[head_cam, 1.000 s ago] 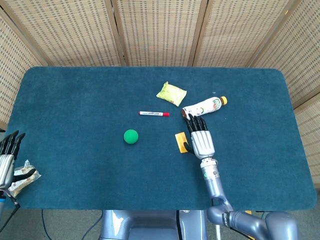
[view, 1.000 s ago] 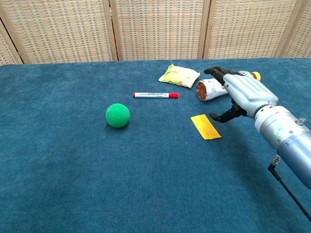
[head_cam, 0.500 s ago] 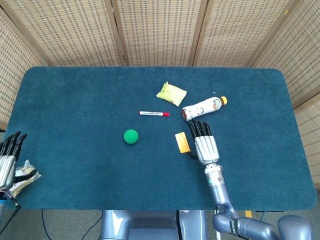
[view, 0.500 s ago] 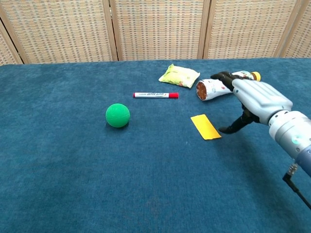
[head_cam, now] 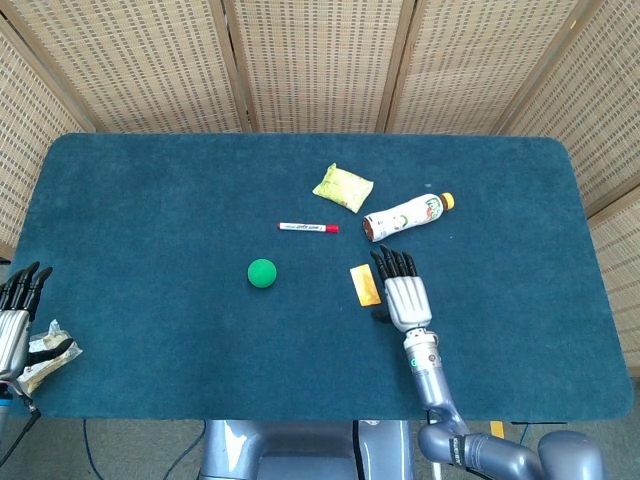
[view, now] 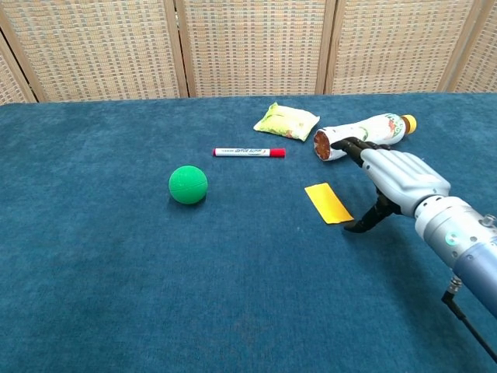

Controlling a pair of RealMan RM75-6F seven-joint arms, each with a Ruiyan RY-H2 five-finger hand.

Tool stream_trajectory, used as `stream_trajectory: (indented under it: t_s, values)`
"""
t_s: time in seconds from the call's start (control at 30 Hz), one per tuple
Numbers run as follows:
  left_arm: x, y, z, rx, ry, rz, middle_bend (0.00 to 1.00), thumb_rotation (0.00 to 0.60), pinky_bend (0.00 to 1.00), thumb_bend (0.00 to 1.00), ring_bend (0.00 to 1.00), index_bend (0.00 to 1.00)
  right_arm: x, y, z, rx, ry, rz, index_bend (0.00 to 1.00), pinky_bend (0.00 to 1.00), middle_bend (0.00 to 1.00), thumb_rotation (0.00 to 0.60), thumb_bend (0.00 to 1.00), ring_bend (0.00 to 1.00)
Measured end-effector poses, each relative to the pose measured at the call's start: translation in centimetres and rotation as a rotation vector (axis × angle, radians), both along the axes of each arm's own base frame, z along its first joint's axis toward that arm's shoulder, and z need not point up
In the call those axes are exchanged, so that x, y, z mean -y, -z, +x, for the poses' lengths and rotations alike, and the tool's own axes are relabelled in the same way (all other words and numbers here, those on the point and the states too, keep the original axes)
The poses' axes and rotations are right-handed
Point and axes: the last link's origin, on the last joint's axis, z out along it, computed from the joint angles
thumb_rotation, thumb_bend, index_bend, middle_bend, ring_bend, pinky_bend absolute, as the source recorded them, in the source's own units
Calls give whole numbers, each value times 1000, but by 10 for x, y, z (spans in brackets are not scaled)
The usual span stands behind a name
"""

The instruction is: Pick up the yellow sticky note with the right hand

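Note:
The yellow sticky note [head_cam: 365, 284] [view: 328, 203] lies flat on the blue table, right of centre. My right hand [head_cam: 401, 291] [view: 392, 175] hovers just to the note's right, palm down, fingers spread and empty; its thumb hangs down close to the note's near right corner, and I cannot tell whether it touches. My left hand [head_cam: 14, 310] shows only in the head view, at the table's near left edge, fingers straight and holding nothing.
A bottle [head_cam: 407, 216] [view: 361, 134] lies on its side just beyond the right hand. A yellow-green packet [head_cam: 343, 187] [view: 286, 120], a red marker [head_cam: 307, 228] [view: 249, 152] and a green ball [head_cam: 262, 273] [view: 188, 185] lie further left. A crumpled wrapper [head_cam: 47, 352] sits by the left hand.
My right hand has drawn back toward the near edge and lowered, off the bottle's end. The sticky note has not moved. The left hand is still.

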Motion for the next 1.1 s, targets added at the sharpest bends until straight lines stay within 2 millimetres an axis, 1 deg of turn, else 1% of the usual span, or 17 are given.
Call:
stream_trajectory:
  t_s: [0.4,0.43,0.57,0.63,0.77,0.8,0.9,1.03,1.1]
  values:
    - [-2,1,-1,-1,-7,-5,0,600,91,133,0,0,12,9,-1,-3,11,-5,76,0,0,600,257,0]
    - [-2,1,-1,-1,-7,-4,0,600,91,133,0,0,13,10,-2,-7,12,-6,77,0,0,600,263,0]
    - [-2,1,-1,1,-5,-5,0,600,91,133,0,0,17,13,-4,-19,17,-11,95,0,0,600,336,0]
    - [-1,1,-1,3,-3,-7,0,600,91,133,0,0,18,15,-4,-19,17,-15,124,0,0,600,346,0]
    - [-1,1,-1,5,-1,-9,0,600,91,134,0,0,17,16,-5,-2,13,-16,260,0,0,600,347,0]
    - [-1,1,0,6,-1,-9,0,600,91,134,0,0,17,16,-5,0,12,-18,315,0,0,600,346,0]
    - [0,1,0,8,2,-11,0,600,91,134,0,0,14,15,-7,7,12,-23,437,0,0,600,341,0]
    - [0,1,1,9,4,-13,0,600,91,134,0,0,13,14,-9,5,13,-27,526,0,0,600,339,0]
    - [0,1,1,10,4,-14,0,600,91,134,0,0,13,13,-9,4,14,-28,552,0,3,600,338,0]
